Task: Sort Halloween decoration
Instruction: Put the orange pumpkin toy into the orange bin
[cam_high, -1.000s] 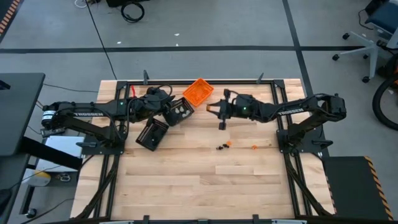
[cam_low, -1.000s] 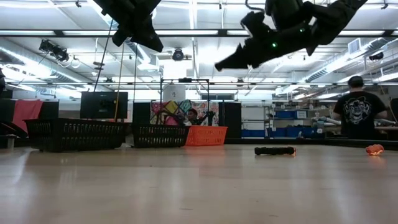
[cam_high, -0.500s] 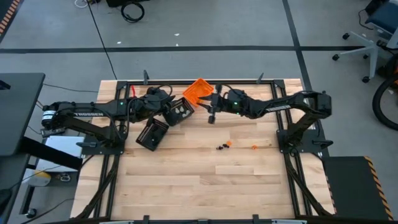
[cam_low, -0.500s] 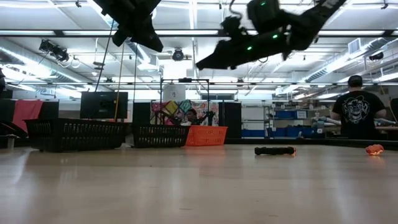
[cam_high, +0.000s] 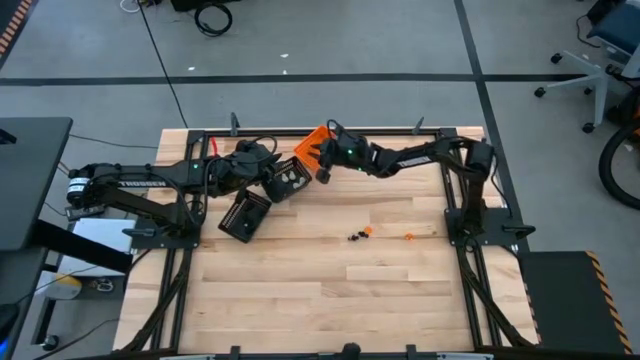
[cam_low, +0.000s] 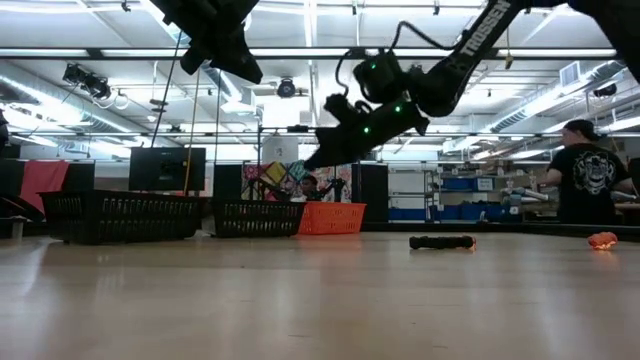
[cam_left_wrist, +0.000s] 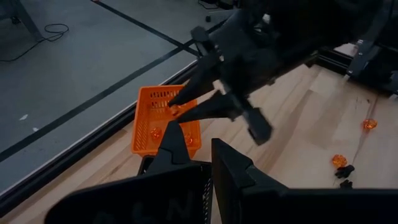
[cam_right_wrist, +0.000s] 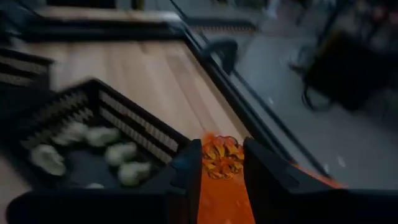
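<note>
My right gripper (cam_high: 322, 168) reaches over the orange tray (cam_high: 316, 146) at the table's far middle and is shut on a small orange trinket (cam_right_wrist: 221, 155). My left gripper (cam_high: 270, 170) hovers open and empty over a black tray (cam_high: 292, 181) that holds whitish trinkets (cam_right_wrist: 93, 144). A second black tray (cam_high: 245, 215) lies nearer on the table. Some black and two orange trinkets lie loose on the wood. My right gripper pinches the orange trinket (cam_left_wrist: 178, 111) between its two fingertips (cam_right_wrist: 188, 167). The fingers slant downward from the table's right side. The trinket is lifted clear, just above the orange tray's inside (cam_right_wrist: 217, 199).
The three trays crowd together at the far left-middle, and both grippers are close to each other there. Bare wood spreads toward the near edge. A black frame (cam_high: 455, 215) edges the table. A person (cam_low: 585, 180) stands in the room beyond.
My right gripper has gone toward the table's left and far edge and downward, from over the open wood to over the orange tray, staying shut on the orange trinket.
</note>
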